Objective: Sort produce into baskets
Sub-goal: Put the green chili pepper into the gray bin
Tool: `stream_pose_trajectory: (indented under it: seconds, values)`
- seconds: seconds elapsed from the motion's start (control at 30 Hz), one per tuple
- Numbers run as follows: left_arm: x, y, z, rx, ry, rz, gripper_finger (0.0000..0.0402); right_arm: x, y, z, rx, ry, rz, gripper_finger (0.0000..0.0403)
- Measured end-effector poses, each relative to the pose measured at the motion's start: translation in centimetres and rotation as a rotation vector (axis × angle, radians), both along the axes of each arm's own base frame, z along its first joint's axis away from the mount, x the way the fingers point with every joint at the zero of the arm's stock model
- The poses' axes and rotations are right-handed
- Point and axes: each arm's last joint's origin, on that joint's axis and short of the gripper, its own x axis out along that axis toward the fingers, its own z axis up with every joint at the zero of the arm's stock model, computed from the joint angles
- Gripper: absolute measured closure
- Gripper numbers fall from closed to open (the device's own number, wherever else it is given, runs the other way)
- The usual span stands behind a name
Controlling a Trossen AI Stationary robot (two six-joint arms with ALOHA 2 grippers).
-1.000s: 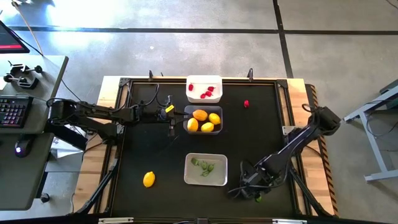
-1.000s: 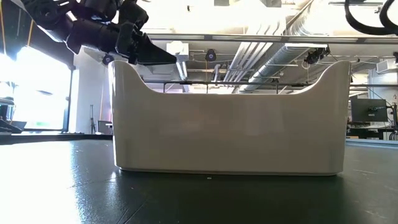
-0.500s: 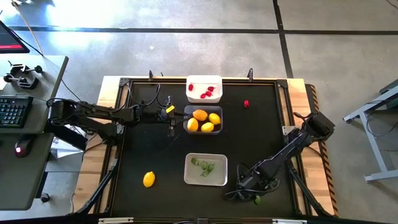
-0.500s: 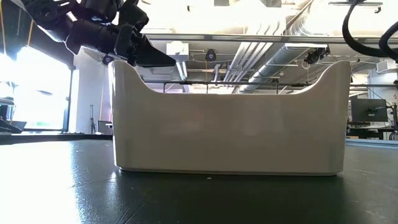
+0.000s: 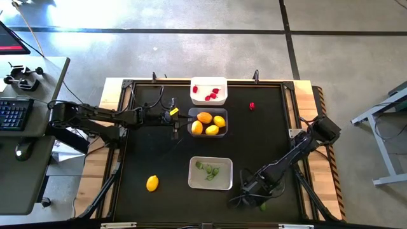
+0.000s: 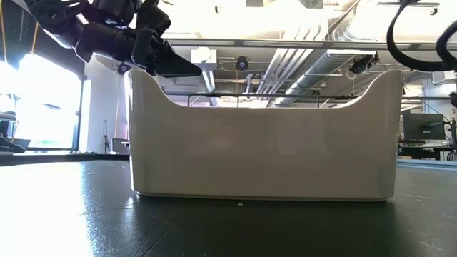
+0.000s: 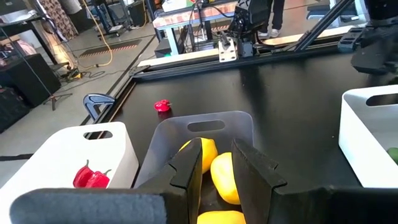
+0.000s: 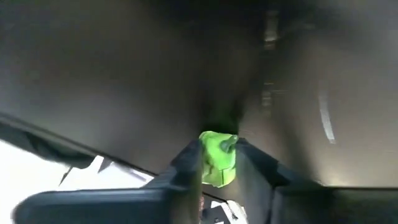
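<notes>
Right gripper (image 5: 256, 197) is down low at the near right part of the table (image 5: 267, 140), just off the right side of the grey tray (image 5: 210, 173), and it's got a small green pepper pinched between its two fingers (image 8: 186, 163). In the right wrist view the green bit sits right in the middle between the fingertips, touching both. From above you can only catch a speck of green at the gripper's tip (image 5: 262, 205). The grey tray already has a couple of green pieces (image 5: 208, 170) in it. Left gripper (image 5: 176, 124) is parked just beside the left edge of the clear tray (image 7: 205, 127), fingers (image 7: 255, 167) nearly together with only a narrow gap and nothing in them. That tray holds four lemons (image 5: 210, 123), some of which show right past the fingertips in the left wrist view. White tray (image 5: 209, 90) at the far side has small red peppers (image 5: 210, 94) in it. One loose red pepper sits on the table to the right of the white tray, well away from both grippers, and one loose lemon (image 5: 152, 183) lies at the near left, left of the grey tray. Low view is mostly just the grey tray's wall (image 6: 260, 153).
</notes>
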Motion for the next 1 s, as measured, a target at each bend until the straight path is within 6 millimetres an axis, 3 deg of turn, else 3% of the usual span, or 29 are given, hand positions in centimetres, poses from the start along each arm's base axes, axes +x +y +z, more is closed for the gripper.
stream_pose_trajectory:
  seconds: [0.2, 0.43, 0.6, 0.73, 1.0]
  values:
    - [0.1, 0.0, 0.2, 0.005, -0.023, 0.003, 0.0328, 1.1, 0.2, 1.1, 0.032, -0.114, 0.106, 0.0395]
    - [0.4, 0.1, -0.2, -0.021, -0.014, 0.009, 0.0328, 3.2, -1.0, 4.6, -0.042, -0.191, 0.243, 0.0402]
    - [0.7, 0.1, -0.8, -0.032, -0.003, 0.012, 0.0328, 4.2, -3.1, 8.8, -0.215, -0.257, 0.365, 0.0403]
    - [0.9, 0.1, -0.9, -0.032, -0.012, 0.01, 0.0328, 6.1, -4.9, 11.4, -0.373, -0.419, 0.488, 0.0403]
    - [0.8, 0.1, -0.8, -0.039, -0.02, 0.01, 0.0328, 9.8, -7.6, 12.7, -0.51, -0.744, 0.664, 0.0402]
